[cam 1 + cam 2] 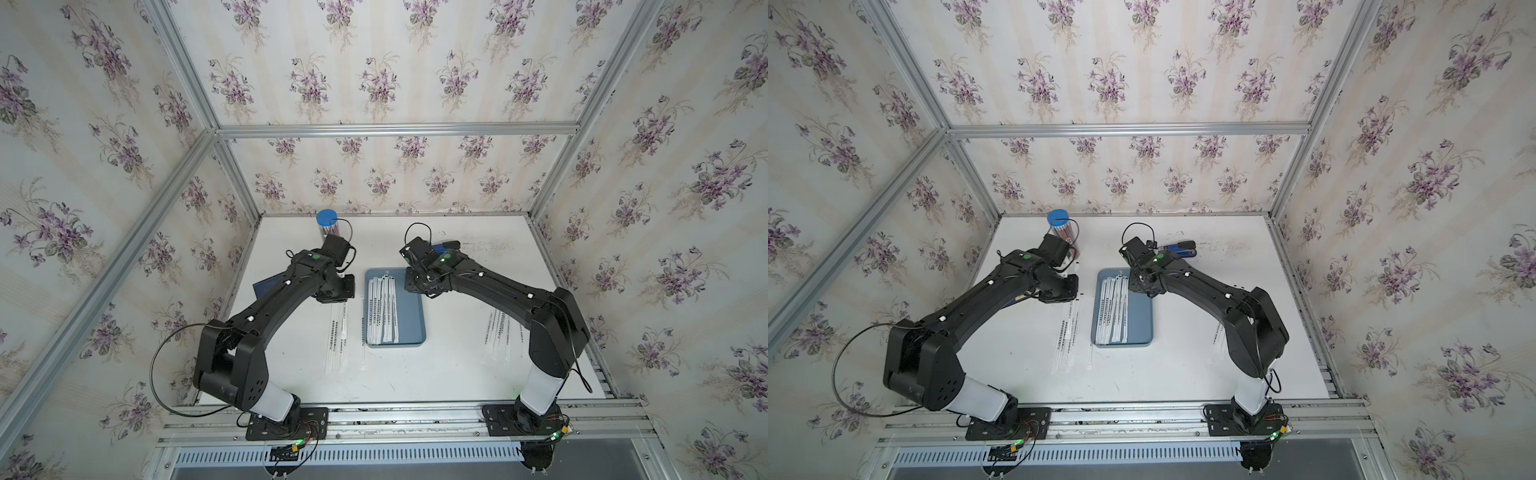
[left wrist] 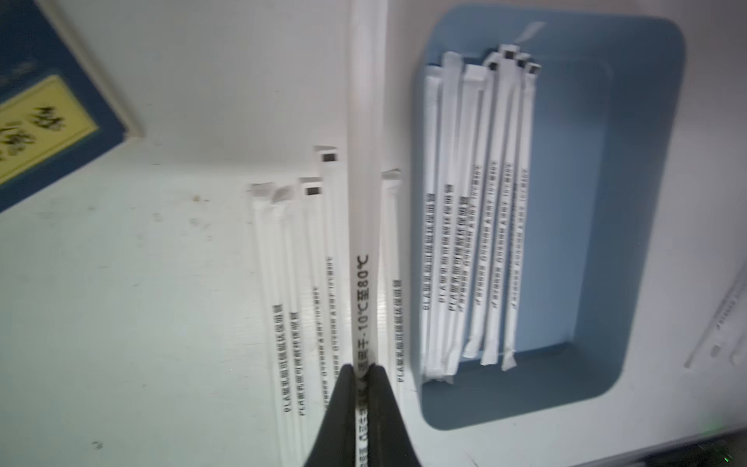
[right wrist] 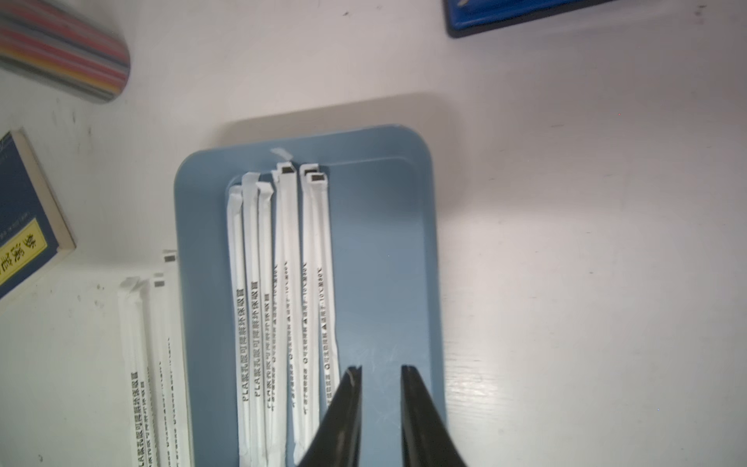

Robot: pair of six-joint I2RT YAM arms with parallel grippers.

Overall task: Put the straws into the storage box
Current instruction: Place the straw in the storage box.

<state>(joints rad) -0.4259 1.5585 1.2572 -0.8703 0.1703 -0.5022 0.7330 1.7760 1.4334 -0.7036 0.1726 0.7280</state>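
In the left wrist view my left gripper (image 2: pixel 362 366) is shut on one white printed straw (image 2: pixel 366 202), held above several more straws (image 2: pixel 291 283) that lie on the white table beside the storage box (image 2: pixel 630 202). The grey-blue storage box (image 1: pixel 409 316) sits mid-table with several straws (image 1: pixel 382 309) side by side in its left half. My right gripper (image 3: pixel 381 368) hangs open over the bare right half of the box (image 3: pixel 384 250), with nothing between its fingers. More straws (image 1: pixel 498 336) lie to the right of the box, partly hidden by the right arm.
A clear tube with a blue cap (image 1: pixel 328 226) stands at the back left. A dark navy notebook (image 1: pixel 266 284) lies under the left arm. A blue and black object (image 1: pixel 1179 248) lies behind the right wrist. Metal frame posts and papered walls ring the table.
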